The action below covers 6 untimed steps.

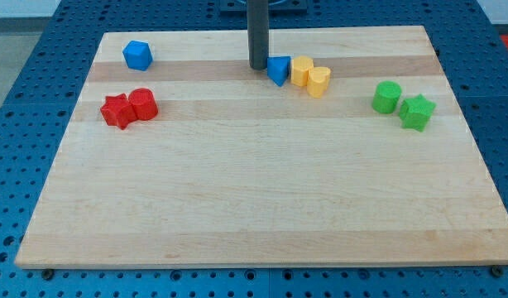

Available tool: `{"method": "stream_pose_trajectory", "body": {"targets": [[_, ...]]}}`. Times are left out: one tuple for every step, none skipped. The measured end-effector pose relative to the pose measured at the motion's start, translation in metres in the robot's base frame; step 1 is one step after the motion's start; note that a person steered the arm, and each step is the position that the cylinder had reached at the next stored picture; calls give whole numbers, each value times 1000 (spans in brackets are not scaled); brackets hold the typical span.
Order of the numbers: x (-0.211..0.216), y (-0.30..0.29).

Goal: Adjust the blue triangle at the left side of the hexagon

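Note:
The blue triangle [279,69] lies near the view's top centre, touching the left side of the yellow hexagon [300,70]. A yellow heart-shaped block [318,81] touches the hexagon's right side. My tip [258,66] stands just to the left of the blue triangle, very close to or touching its left edge. The dark rod rises straight up out of the view's top.
A blue cube [137,55] sits at the top left. A red star [116,111] and a red cylinder [143,104] touch at the left. A green cylinder [387,98] and a green star [417,112] sit at the right. The wooden board [254,207] lies on a blue perforated table.

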<state>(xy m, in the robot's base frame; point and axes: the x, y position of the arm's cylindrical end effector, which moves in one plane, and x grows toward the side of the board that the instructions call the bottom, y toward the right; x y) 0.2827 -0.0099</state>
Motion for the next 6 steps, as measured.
{"method": "stream_pose_trajectory", "body": {"targets": [[-9,0],[-13,4],[-13,14],[-12,14],[-9,14],[-1,14]]}}
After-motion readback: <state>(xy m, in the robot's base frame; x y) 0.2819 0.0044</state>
